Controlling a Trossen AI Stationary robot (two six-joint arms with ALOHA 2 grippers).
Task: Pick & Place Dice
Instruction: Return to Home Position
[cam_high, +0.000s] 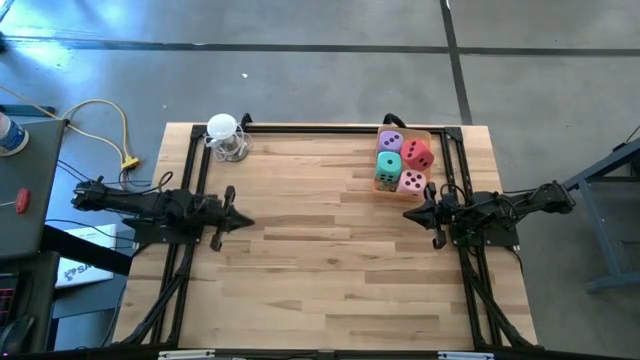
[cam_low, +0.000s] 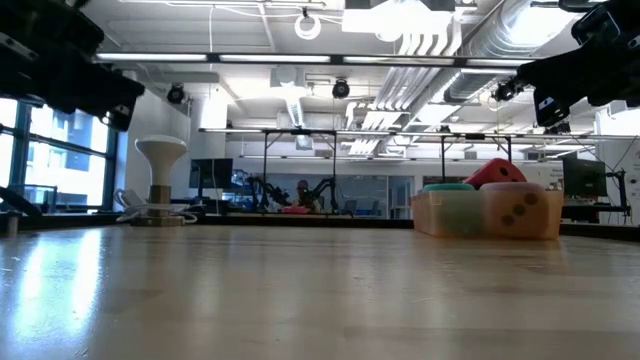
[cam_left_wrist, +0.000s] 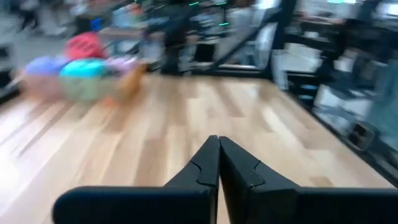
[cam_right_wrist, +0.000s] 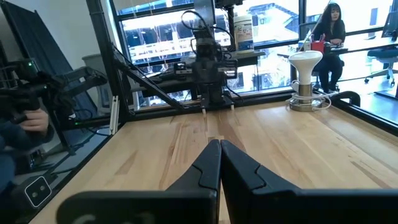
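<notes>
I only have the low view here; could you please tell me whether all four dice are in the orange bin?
Observer: Yes, the high view shows the purple die, red die, green die and pink die all in the orange bin.
Operator: Thank you. Is the left arm holding anything?
Observer: No, the left gripper is shut on nothing, per its wrist view.
Operator: And the right one?
Observer: The right gripper is shut and empty as well.

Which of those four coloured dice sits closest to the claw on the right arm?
The pink die: it lies nearest the right claw, with the green die, red die and purple die beyond it.
</notes>
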